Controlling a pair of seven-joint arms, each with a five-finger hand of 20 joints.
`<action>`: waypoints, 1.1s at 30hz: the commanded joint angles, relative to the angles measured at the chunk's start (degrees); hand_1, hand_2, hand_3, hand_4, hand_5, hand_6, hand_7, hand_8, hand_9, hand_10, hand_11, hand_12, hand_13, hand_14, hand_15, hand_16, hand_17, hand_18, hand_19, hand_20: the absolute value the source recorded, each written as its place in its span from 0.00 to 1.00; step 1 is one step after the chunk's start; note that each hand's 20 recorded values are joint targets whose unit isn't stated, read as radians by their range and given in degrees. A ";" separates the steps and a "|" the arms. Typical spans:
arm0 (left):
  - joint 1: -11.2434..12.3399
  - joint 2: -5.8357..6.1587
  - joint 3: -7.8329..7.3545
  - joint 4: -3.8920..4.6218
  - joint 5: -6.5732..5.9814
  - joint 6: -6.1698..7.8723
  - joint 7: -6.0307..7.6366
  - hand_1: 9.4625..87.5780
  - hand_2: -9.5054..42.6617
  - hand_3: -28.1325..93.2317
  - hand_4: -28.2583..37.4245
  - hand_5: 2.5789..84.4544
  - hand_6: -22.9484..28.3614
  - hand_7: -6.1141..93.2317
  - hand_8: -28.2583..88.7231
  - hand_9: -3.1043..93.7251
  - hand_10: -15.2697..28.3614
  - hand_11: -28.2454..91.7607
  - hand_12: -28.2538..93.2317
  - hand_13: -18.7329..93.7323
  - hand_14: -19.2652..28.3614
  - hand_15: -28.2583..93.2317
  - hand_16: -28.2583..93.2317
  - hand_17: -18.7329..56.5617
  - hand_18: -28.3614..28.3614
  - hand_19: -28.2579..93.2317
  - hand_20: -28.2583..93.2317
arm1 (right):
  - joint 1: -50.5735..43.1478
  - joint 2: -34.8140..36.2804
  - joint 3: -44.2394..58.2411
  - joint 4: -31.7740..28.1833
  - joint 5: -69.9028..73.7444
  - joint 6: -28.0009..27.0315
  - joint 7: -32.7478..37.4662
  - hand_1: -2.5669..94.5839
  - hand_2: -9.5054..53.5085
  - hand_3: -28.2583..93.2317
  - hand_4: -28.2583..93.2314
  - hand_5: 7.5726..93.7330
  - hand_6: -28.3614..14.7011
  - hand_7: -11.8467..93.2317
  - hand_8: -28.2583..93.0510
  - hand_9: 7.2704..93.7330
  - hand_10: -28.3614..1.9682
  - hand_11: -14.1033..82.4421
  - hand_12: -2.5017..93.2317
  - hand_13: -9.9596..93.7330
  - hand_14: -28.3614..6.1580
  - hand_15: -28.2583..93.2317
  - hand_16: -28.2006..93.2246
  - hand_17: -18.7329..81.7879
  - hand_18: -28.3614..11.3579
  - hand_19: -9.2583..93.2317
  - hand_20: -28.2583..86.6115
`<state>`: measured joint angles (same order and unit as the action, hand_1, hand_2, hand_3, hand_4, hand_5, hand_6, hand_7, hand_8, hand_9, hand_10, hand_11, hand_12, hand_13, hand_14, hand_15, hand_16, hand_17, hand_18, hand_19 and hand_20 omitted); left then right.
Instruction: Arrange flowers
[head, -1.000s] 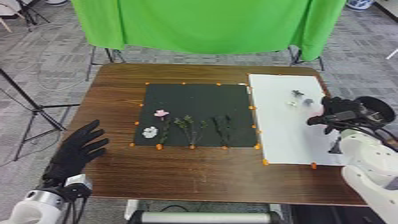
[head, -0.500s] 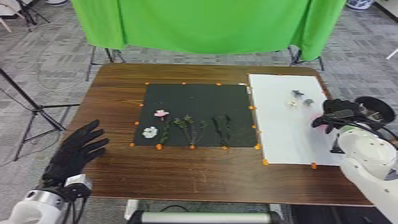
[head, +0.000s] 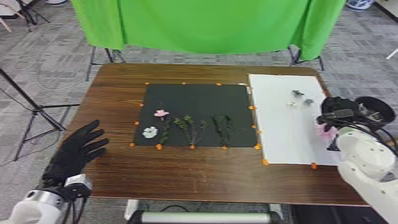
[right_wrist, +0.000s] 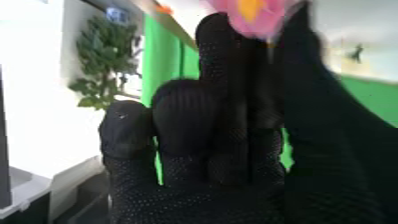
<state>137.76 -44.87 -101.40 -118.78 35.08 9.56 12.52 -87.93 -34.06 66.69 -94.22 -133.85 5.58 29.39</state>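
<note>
My right hand (head: 338, 107) is at the right edge of the white sheet (head: 284, 120); a large pink flower (head: 326, 132) shows beside it. In the right wrist view the thumb and a finger of my right hand (right_wrist: 235, 115) pinch this pink flower (right_wrist: 251, 14) with a yellow centre. On the black sheet (head: 191, 95) lie a small pink flower (head: 161, 113), a white flower (head: 149, 132) and green stems (head: 185, 125). Small grey and white pieces (head: 298, 93) rest on the white sheet. My left hand (head: 71, 152) is open by the table's left edge.
A black round container (head: 380, 106) stands just right of my right hand. Orange markers (head: 266, 162) edge both sheets on the brown table (head: 178, 175). A green cloth (head: 209, 25) hangs behind the table, and a tripod (head: 34, 107) stands at the left.
My right hand has shifted slightly and turned at the white sheet's right edge, and more of the large pink flower shows beside it. The left hand has kept still.
</note>
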 joint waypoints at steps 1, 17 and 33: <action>0.55 -0.27 -0.26 -0.12 -0.03 0.17 -0.41 0.22 0.20 0.81 0.07 0.29 0.50 0.27 0.15 0.28 0.63 0.40 0.36 0.35 0.76 0.49 0.23 0.12 0.91 0.60 0.30 | -0.75 0.80 0.42 0.12 -1.51 2.77 -1.48 0.51 0.00 0.93 0.00 0.75 0.74 0.56 0.24 0.96 0.80 0.34 0.50 0.83 0.69 0.81 0.49 0.56 0.19 0.99 0.67; 0.42 -0.41 -0.31 -0.17 0.05 0.10 -0.70 0.22 0.20 0.81 0.07 0.29 0.50 0.27 0.15 0.28 0.63 0.41 0.36 0.35 0.76 0.49 0.23 0.12 0.91 0.60 0.30 | -6.02 0.30 6.66 -7.51 -1.47 -1.82 1.15 0.50 0.00 0.94 0.01 0.75 0.72 0.56 0.27 0.95 0.79 0.36 0.51 0.83 0.69 0.82 0.50 0.56 0.20 1.00 0.67; 0.62 -0.42 -0.66 -0.21 0.11 0.02 -0.76 0.22 0.20 0.81 0.07 0.29 0.50 0.27 0.15 0.28 0.63 0.41 0.36 0.35 0.76 0.49 0.23 0.12 0.91 0.60 0.30 | -7.91 -2.96 15.15 -10.24 7.32 -26.01 1.37 0.23 0.00 0.95 0.05 0.30 0.49 0.39 0.14 0.40 0.35 0.35 0.25 0.59 0.49 0.87 0.46 0.45 0.13 0.95 0.72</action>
<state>137.88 -44.90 -101.84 -118.80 35.09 9.63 12.35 -97.99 -36.37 82.48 -105.03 -125.26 -18.98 31.55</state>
